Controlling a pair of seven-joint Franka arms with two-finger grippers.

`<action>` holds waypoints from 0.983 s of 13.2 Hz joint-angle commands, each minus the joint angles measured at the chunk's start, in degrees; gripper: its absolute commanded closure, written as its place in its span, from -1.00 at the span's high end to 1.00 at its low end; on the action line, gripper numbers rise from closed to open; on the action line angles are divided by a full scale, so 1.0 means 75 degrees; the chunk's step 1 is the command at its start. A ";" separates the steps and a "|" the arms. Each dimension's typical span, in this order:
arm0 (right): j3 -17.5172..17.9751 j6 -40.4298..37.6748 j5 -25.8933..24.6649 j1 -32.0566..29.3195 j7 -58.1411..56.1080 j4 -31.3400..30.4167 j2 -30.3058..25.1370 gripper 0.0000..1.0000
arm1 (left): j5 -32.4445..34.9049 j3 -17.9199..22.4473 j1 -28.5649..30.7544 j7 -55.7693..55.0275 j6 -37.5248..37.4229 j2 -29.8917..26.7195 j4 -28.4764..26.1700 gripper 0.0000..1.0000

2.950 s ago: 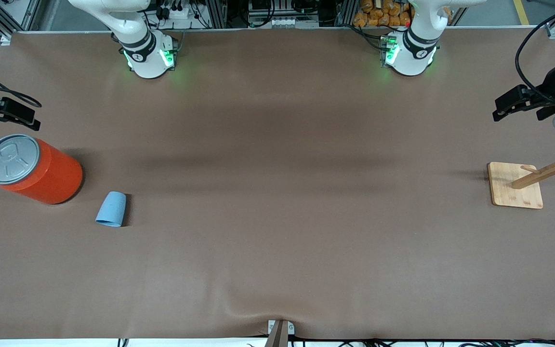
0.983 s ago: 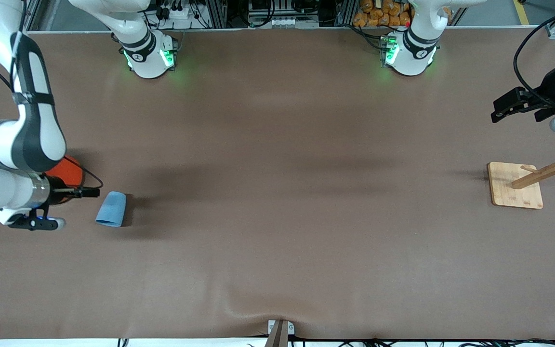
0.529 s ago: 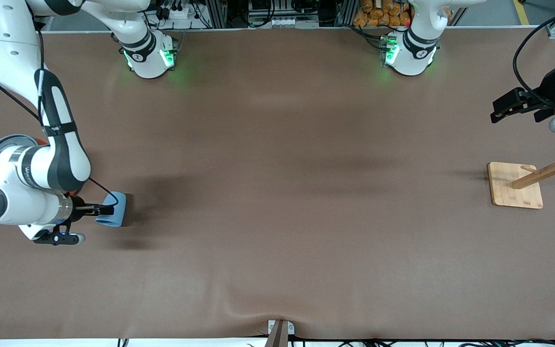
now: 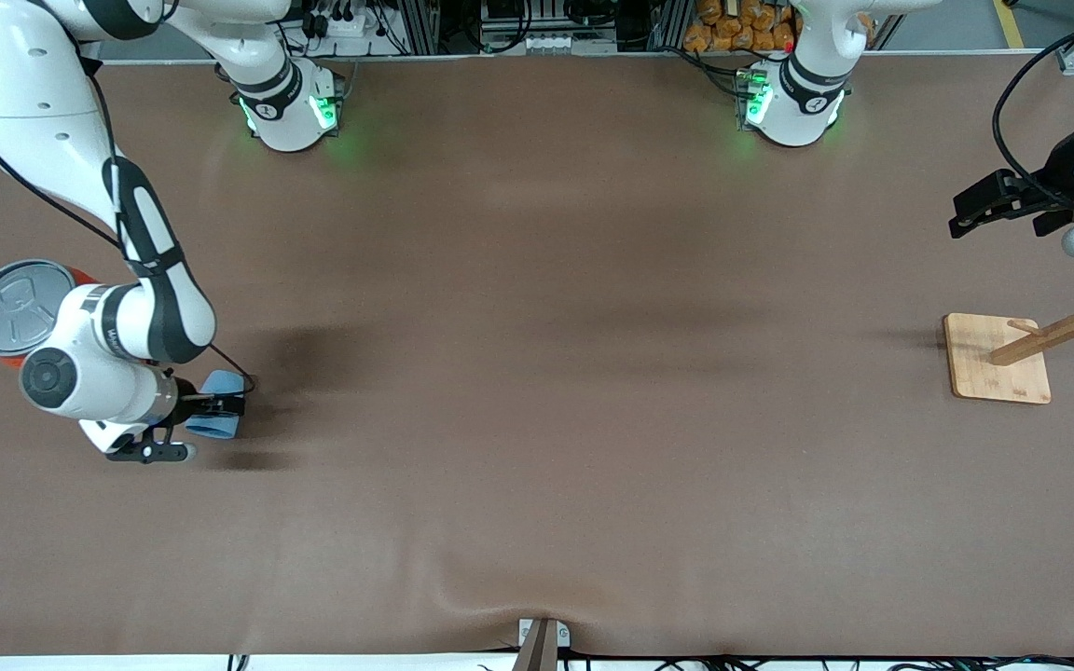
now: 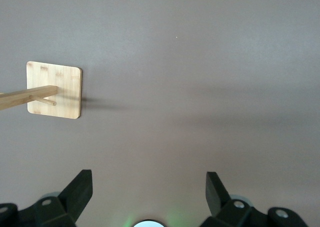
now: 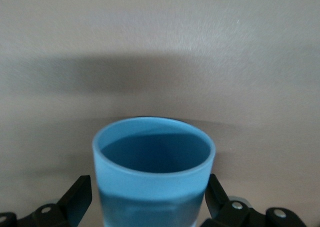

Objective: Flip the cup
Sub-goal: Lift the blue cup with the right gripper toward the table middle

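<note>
Right gripper (image 4: pixel 220 406): standing spread wide at the light-blue cup (image 4: pixel 217 417), fingers (image 6: pixel 75 197) flanking it, gripping nothing.
Cup: sitting on the brown table (image 4: pixel 537 373), beside the orange can (image 4: pixel 10 308).
Left gripper (image 4: pixel 966 212): waiting agape, empty, near the wooden rack (image 4: pixel 1003 368).

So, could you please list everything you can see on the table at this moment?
cup: one, light blue, nearer the front camera than the orange can, at the right arm's end of the table.
orange can: one, orange with grey pull-tab top, at the right arm's end, partly hidden by the right arm.
wooden rack: one, pale wood, square base with pegs, at the left arm's end.
right tool: open, fingers on either side of the cup.
left tool: open, waiting high over the table by the rack.
</note>
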 commanded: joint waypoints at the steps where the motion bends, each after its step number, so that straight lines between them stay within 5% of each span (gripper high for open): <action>1: 0.0049 0.0161 0.0020 -0.0075 -0.0105 -0.0168 -0.0002 1.00 | -0.0115 -0.0017 0.0010 0.0126 -0.0124 0.0083 0.0139 1.00; 5: 0.0049 0.0312 0.0020 -0.0064 -0.0117 -0.0168 0.0045 1.00 | -0.0127 -0.0028 -0.0002 0.0126 -0.0124 0.0118 0.0151 1.00; 7: 0.0049 0.0348 -0.0003 -0.0052 -0.0373 -0.0168 0.0010 0.14 | -0.0115 -0.0028 0.0010 0.0138 -0.0124 0.0130 0.0139 1.00; 8: 0.0049 0.0337 0.0008 -0.0052 -0.0584 -0.0156 -0.0059 -0.04 | -0.0115 -0.0028 0.0010 0.0138 -0.0124 0.0130 0.0139 1.00; 13: 0.0049 0.0104 0.0009 -0.0134 -0.2760 -0.0156 -0.0738 -0.12 | -0.0232 -0.0017 0.0010 0.0138 -0.0124 0.0165 0.0150 1.00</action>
